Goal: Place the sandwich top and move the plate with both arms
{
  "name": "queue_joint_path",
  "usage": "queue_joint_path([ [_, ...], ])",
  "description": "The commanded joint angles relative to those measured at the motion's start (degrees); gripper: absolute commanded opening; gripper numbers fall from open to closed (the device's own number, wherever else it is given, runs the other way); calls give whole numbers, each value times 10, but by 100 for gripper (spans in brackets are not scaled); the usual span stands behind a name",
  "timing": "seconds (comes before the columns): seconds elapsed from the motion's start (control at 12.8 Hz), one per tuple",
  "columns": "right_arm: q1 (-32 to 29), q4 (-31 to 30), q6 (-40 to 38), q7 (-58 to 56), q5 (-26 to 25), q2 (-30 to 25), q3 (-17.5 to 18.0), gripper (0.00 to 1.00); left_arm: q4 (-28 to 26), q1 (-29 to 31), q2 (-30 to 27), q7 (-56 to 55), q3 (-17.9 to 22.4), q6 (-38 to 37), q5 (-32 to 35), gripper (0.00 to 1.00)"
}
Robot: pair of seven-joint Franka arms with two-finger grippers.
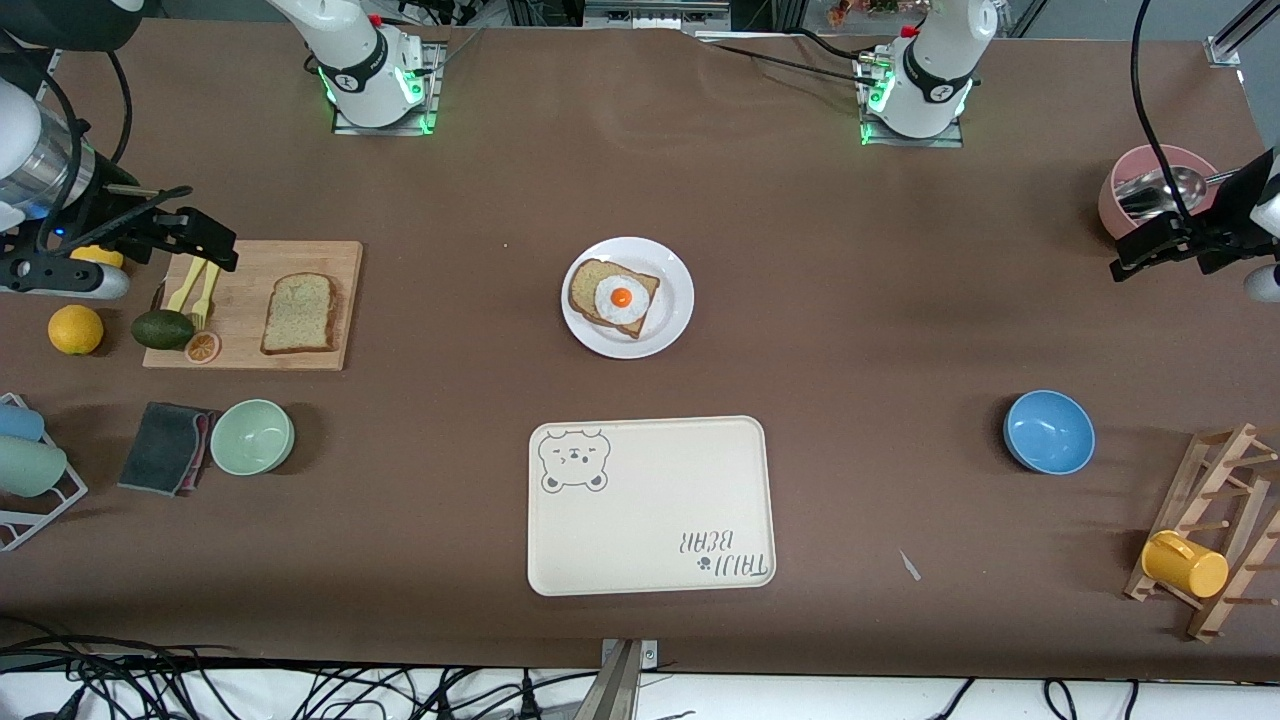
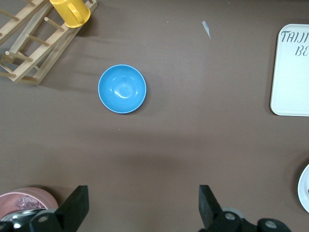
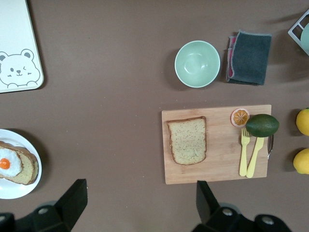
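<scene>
The sandwich top [image 1: 300,313] [image 3: 187,140], a plain speckled bread slice, lies flat on a wooden cutting board [image 1: 330,260] toward the right arm's end of the table. The white plate [image 1: 676,300] [image 3: 35,181] sits mid-table and carries a bread slice with a fried egg [image 1: 620,297]. My right gripper [image 1: 195,232] [image 3: 140,191] hangs open and empty in the air over the board's outer end. Above the table by a pink bowl [image 1: 1110,200], my left gripper [image 1: 1150,250] [image 2: 143,193] is open and empty too. Only a sliver of the plate [image 2: 305,188] shows in the left wrist view.
A cream bear tray [image 1: 650,505] lies nearer the camera than the plate. A yellow fork and knife [image 1: 195,285], an avocado [image 1: 162,329] and an orange slice [image 1: 203,347] share the board. Nearby are a green bowl [image 1: 252,436] and dark cloth [image 1: 165,447]. A blue bowl [image 1: 1048,431] and a rack with a yellow mug [image 1: 1185,563] are at the left arm's end.
</scene>
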Motion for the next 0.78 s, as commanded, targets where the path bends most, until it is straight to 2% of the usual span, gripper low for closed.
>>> queue_joint_path([
  [0.0,-1,-6,1,-5,-10,2,1,100,12,3,3,8,-2,-8,-16,100],
  [0.7,-10,-6,19,-1,0,5,-4,100,12,1,3,8,-2,-10,-16,100],
])
